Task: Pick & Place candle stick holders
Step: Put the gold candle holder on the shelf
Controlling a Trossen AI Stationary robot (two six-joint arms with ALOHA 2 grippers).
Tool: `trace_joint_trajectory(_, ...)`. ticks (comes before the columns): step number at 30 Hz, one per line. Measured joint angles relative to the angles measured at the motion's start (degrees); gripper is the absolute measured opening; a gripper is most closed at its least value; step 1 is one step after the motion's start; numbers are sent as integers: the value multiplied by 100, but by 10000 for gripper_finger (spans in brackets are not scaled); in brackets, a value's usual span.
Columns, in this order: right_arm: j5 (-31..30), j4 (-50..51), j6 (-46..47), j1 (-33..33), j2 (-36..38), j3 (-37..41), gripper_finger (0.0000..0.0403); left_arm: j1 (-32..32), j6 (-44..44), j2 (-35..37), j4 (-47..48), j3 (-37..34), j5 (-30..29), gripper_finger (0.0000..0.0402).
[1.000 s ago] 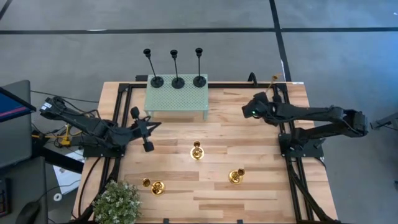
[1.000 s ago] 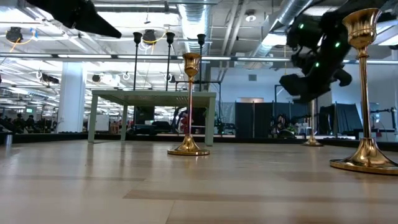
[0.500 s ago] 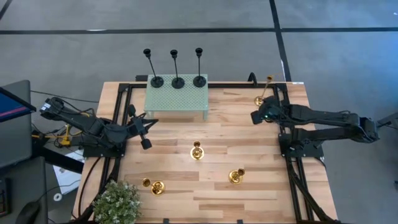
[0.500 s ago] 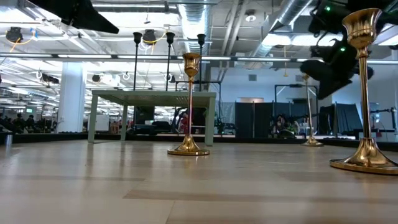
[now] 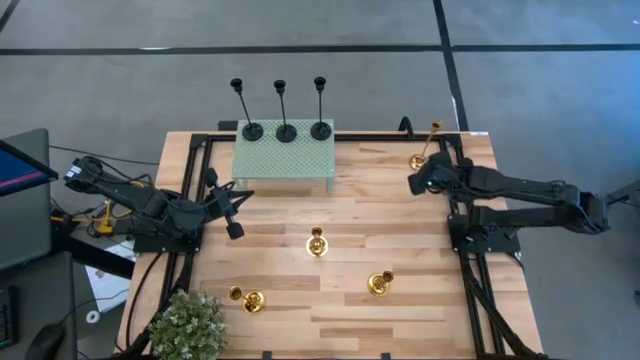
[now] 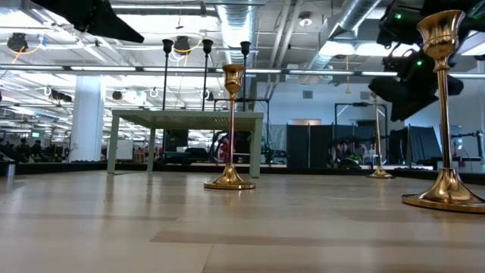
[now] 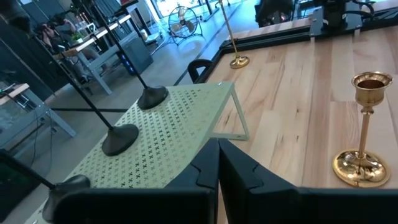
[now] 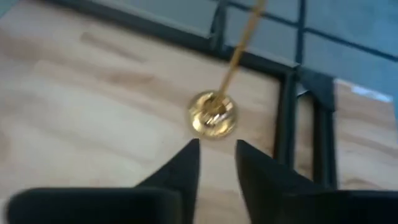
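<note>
Three black candle stick holders (image 5: 286, 128) stand on a green perforated stand (image 5: 285, 158) at the table's far middle. Gold holders stand on their round bases at the middle (image 5: 316, 243), near right (image 5: 380, 283), near left (image 5: 248, 299) and far right (image 5: 420, 160). My right gripper (image 5: 413, 185) is open and empty, hovering just on the near side of the far-right gold holder (image 8: 211, 114); it hangs high in the low view (image 6: 413, 83). My left gripper (image 5: 238, 200) is shut and empty, raised at the table's left beside the stand (image 7: 161, 143).
A potted plant (image 5: 187, 325) stands at the near left corner. Black frame rails (image 5: 455, 200) run along the table's left and right sides, one close behind the far-right holder. Bare wood lies between the stand and the middle gold holder.
My right gripper has drawn back from the far-right gold holder toward the table's right and near edge and has risen; the holder stands uncovered on its base. My left gripper has stayed almost in place.
</note>
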State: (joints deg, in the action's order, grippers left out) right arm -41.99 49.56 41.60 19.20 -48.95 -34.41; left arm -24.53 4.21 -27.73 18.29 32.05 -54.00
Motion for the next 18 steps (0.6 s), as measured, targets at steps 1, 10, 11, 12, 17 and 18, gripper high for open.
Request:
trace_joint_trajectory(1,-106,-52,1,59,0,0,113,0,0,0,14,0,0,5)
trace_joint_trajectory(10,-451,-904,-238,563,-25,0,276,1,0,-4,41,0,0,5)
trace_joint_trajectory(11,-450,-1051,-325,640,-64,0,286,1,0,-4,54,0,0,5)
trace_joint_trajectory(12,-439,-1190,-419,715,-111,0,293,0,-6,-4,66,0,0,5)
trace_joint_trajectory(17,-398,-1654,-621,1128,-501,0,305,-1,-47,-7,99,0,2,4)
trace_joint_trajectory(18,-397,-1715,-623,1199,-608,0,305,0,-51,-7,100,0,2,4)
